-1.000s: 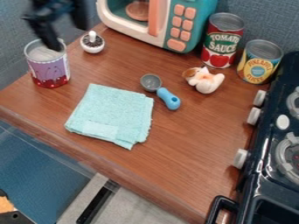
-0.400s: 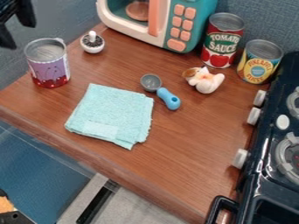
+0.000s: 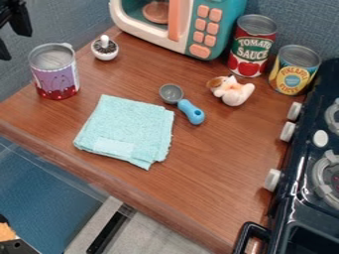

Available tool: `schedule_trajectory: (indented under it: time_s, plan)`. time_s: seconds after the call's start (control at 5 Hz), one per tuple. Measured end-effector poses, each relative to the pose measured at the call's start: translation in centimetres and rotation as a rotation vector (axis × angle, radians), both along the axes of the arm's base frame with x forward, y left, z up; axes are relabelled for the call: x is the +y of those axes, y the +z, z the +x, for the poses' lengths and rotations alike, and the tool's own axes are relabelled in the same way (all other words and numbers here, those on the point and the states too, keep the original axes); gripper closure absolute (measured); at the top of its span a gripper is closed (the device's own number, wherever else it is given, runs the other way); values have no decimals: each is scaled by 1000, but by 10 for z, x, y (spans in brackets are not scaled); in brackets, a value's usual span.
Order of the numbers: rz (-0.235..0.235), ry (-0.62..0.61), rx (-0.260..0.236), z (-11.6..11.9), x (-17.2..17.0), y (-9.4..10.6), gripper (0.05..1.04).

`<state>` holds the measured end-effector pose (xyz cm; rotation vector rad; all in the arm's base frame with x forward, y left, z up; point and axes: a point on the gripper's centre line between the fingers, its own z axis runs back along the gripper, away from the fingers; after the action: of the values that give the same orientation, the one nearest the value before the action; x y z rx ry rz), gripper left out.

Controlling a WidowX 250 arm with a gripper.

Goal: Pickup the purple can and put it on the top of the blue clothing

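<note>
Spread apart, the fingers (image 3: 22,22) of the black gripper (image 3: 15,45) are held up at the upper left edge of the view, with wall showing between them. The purple can (image 3: 55,77) is seen just below and to the right in the view, stood upright on the wooden counter (image 3: 205,173), its red base set down on the surface and its top ringed by a metal rim. Over to its lower right, well within the counter, the blue cloth (image 3: 126,129) is laid out flat and folded; a strip of bare wood is left between can and cloth.

Near the can, a small white pot (image 3: 104,52) with a knob on top is placed. Along the back, the teal toy microwave (image 3: 226,25) is followed by a red can (image 3: 250,52) and a yellow can (image 3: 293,74). In the middle, a grey scoop with a blue handle (image 3: 192,113) is set beside the cloth, and a white and orange figurine (image 3: 233,91) is placed to its right. The right side is taken up by the black stove (image 3: 301,176), fronted with white knobs.
</note>
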<state>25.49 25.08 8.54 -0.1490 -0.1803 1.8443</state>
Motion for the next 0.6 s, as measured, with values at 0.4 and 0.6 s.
schedule_trajectory:
  time_s: [0.4, 0.6]
  plan:
    - [4, -21, 10, 3, -2, -5, 83]
    - [-10, -42, 28, 9, -9, -14, 83]
